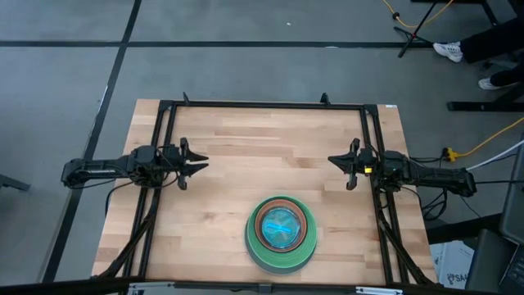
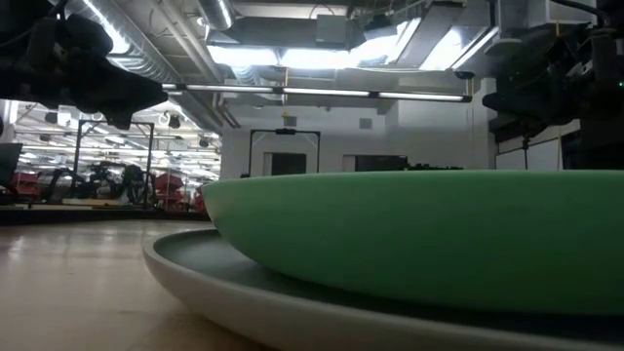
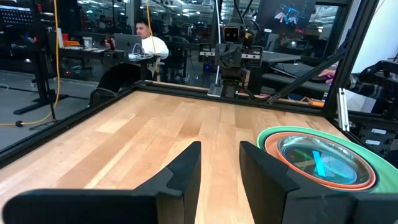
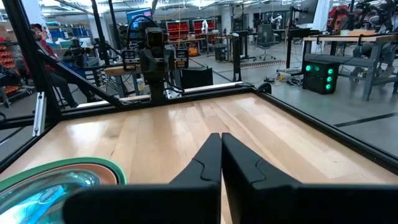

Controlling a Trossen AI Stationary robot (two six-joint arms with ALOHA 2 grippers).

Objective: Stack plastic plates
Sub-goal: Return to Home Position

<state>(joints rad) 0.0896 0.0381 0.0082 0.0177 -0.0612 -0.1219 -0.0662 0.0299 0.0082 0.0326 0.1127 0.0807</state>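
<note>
The plastic plates stand in one stack near the table's near edge, right of centre: a grey plate at the bottom on the table, a mint green one on it, then brown, orange and cyan ones nested on top. The stack also shows in the left wrist view and the right wrist view. My left gripper hovers at the table's left side, open and empty. My right gripper hovers at the table's right side, shut and empty.
A black metal frame runs along the far edge and both sides of the wooden table. Bare wood lies between the two grippers and on the far half. People sit at desks in the room beyond the table.
</note>
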